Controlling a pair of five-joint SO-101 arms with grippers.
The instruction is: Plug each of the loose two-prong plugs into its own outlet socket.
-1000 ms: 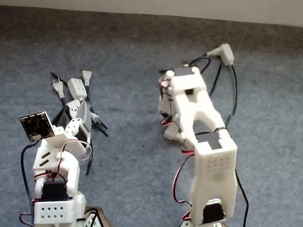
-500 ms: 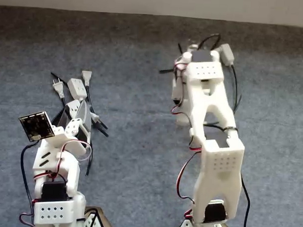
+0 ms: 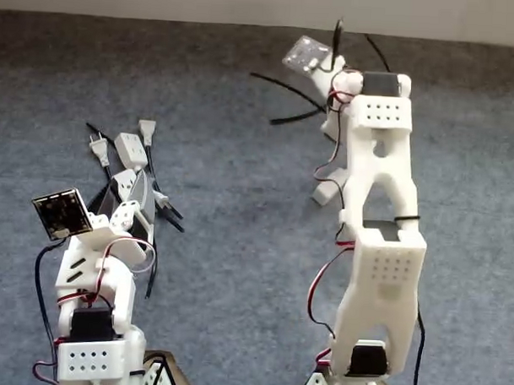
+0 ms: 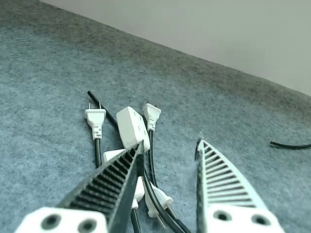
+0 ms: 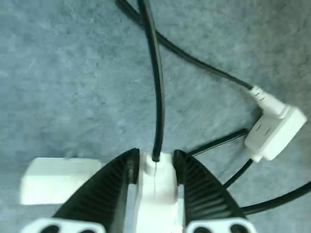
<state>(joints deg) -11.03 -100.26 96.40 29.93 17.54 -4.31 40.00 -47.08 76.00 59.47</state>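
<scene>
Two-prong plug (image 5: 156, 187), white, judged light, rigid and slick (black cord (image 5: 156, 97) likely springy), near 1 o'clock on the desk (image 3: 237, 268), pinched at its flanks by the right tool (image 5: 155, 156); left tool (image 4: 170, 143) agape above loose plugs (image 4: 95, 118) at 9 o'clock

Items for your list, apart from the task pieces:
- One tabletop (image 3: 229, 276), covered all over in grey carpet-like fabric.
- One pale, plain wall (image 3: 145, 1) along its far edge.
- Two brown board corners (image 3: 181, 382) at the near edge.
</scene>
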